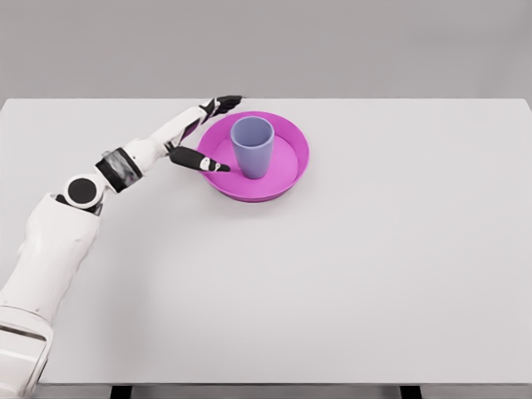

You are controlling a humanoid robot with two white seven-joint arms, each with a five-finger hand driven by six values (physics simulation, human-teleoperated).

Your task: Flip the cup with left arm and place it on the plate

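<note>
Standing upright, mouth up, the blue-grey cup sits inside the magenta plate, a little left of the plate's centre. Plate rests on the white surface, in the far half, left of the middle.

Head view: left arm comes in from the lower left corner and stretches diagonally up toward the plate. White links, dark joint at the elbow, grey band at the wrist. Left hand lies at the plate's left rim, just beside the cup. Fingers spread: the upper ones reach along the plate's far-left edge, apart from the cup wall. Thumb points right over the near-left part of the plate, its tip close to the cup's lower side; cannot tell if it touches. Nothing is held between them; the cup stands in the gap between upper fingers and thumb, free of the hand.

Right arm does not show.
</note>
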